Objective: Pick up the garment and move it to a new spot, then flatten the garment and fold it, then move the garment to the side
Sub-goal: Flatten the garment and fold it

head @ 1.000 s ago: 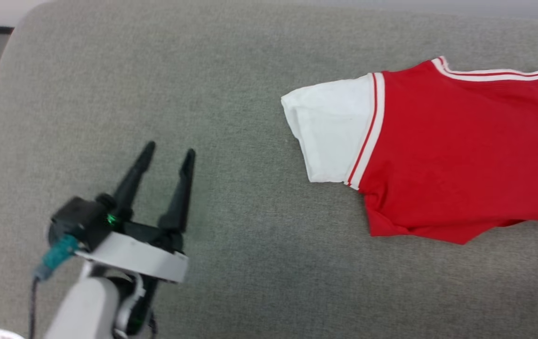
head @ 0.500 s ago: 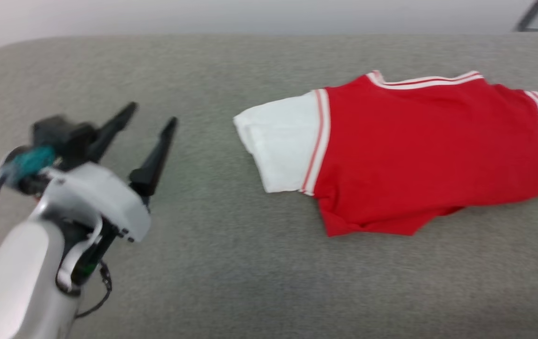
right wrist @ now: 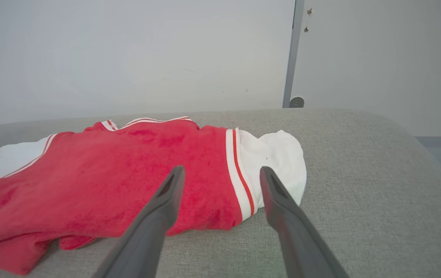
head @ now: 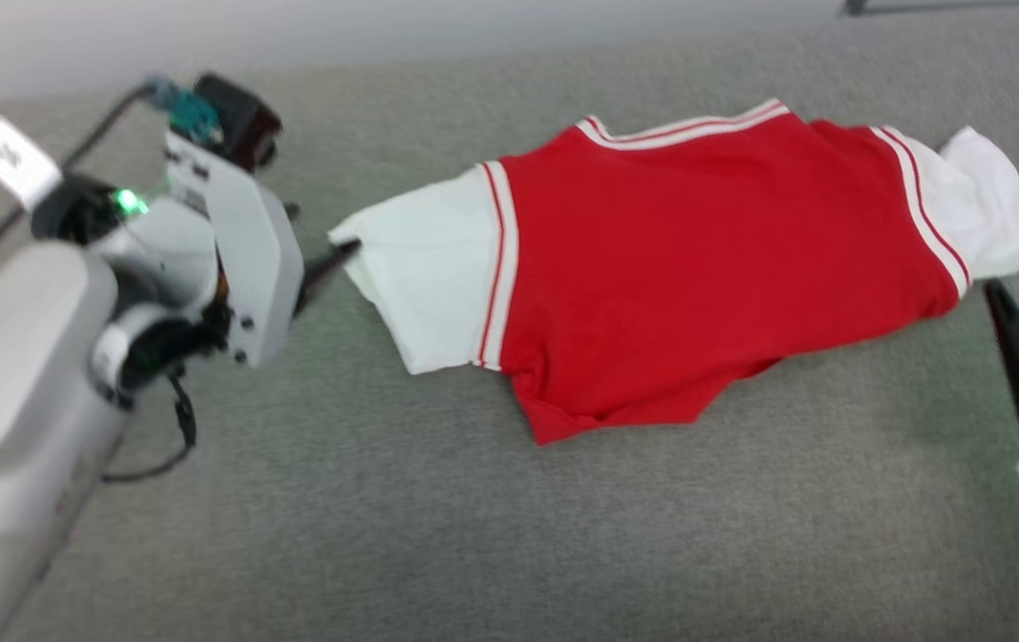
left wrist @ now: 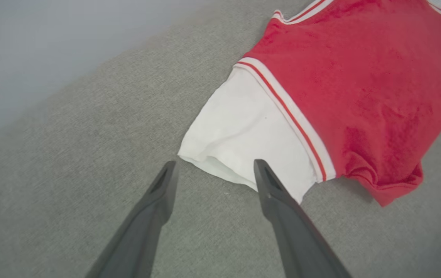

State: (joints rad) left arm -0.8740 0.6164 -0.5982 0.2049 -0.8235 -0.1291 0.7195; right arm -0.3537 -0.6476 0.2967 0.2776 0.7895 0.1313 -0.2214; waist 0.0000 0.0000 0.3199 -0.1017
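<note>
Big grey fabric cushion [head: 384, 535] has the red soft T-shirt with white sleeves [head: 696, 259] lying across its middle, hem tucked under, with the left gripper [left wrist: 214, 164] and right gripper [right wrist: 222, 170] wide open and empty at either sleeve, so I'd guess flattening's next: pinch both sleeves, pull apart, nothing blocking.

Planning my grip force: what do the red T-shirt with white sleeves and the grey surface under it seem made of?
The red T-shirt with white sleeves: soft matte knit, probably cotton jersey; it wrinkles and drapes limply. The grey padded surface: coarse woven upholstery, matte; flecked weave, rounded edges.
</note>
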